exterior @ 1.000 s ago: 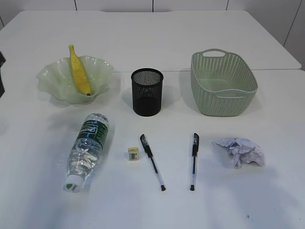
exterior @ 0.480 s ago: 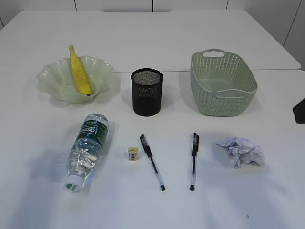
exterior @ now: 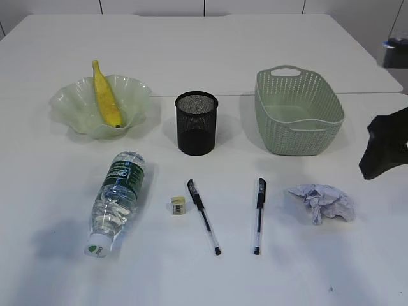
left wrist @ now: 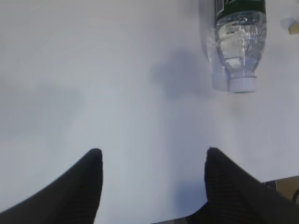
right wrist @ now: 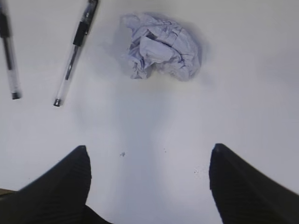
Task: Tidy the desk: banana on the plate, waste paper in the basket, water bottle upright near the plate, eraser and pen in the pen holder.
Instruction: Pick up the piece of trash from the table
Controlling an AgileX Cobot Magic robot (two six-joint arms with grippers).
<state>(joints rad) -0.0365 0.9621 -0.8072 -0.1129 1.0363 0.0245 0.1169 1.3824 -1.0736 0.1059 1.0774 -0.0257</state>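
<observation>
While both pincers hang open over bare desk (exterior: pixel 210 57), the right pincer (right wrist: pixel 149 158) seems short of the waste paper (right wrist: pixel 161 46).

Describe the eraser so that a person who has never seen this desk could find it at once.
Start at the black mesh pen holder in the middle of the desk. In front of it, between the lying water bottle and the nearer of two pens, sits the eraser: a tiny pale yellow block with a barcode sticker.
</observation>
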